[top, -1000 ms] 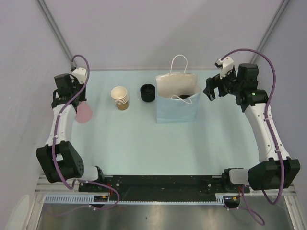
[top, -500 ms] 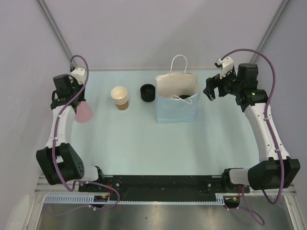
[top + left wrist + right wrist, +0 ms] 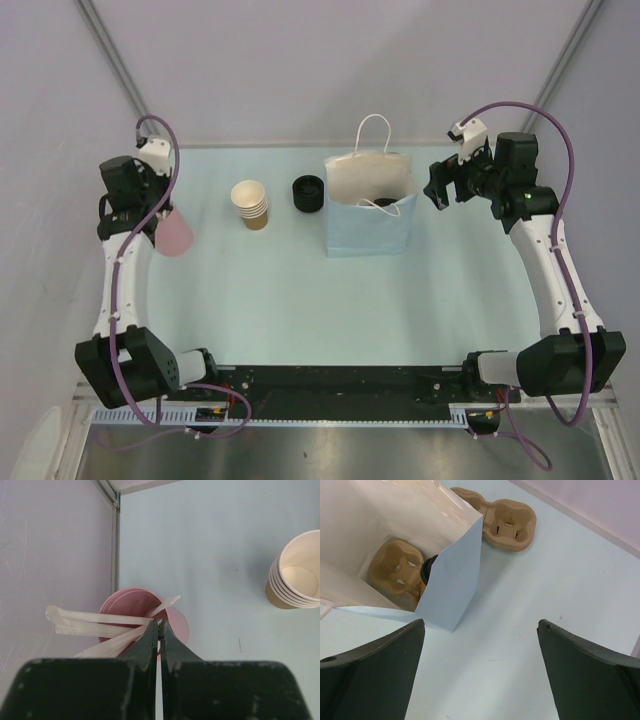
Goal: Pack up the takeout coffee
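Lid of the takeout coffee [image 3: 426, 569] is showing inside the paper bag [image 3: 368, 225], apparently upright in a pulp carrier [image 3: 395, 567]. The right gripper [image 3: 481, 630], fingers spread wide, is hovering just beside the bag and is the nearer one; the bag wall is standing between. The left gripper [image 3: 158, 627] is hanging clenched among the stirrers [image 3: 95, 616], well apart.

Nothing readable anywhere, far as I can tell. The paper bag [image 3: 452, 580] ahead of the right gripper [image 3: 481, 627] is plain. Same goes for the pink cup [image 3: 125, 600] at the tips of the left gripper [image 3: 158, 625], and the stacked tan cups [image 3: 295, 580] off to their right.
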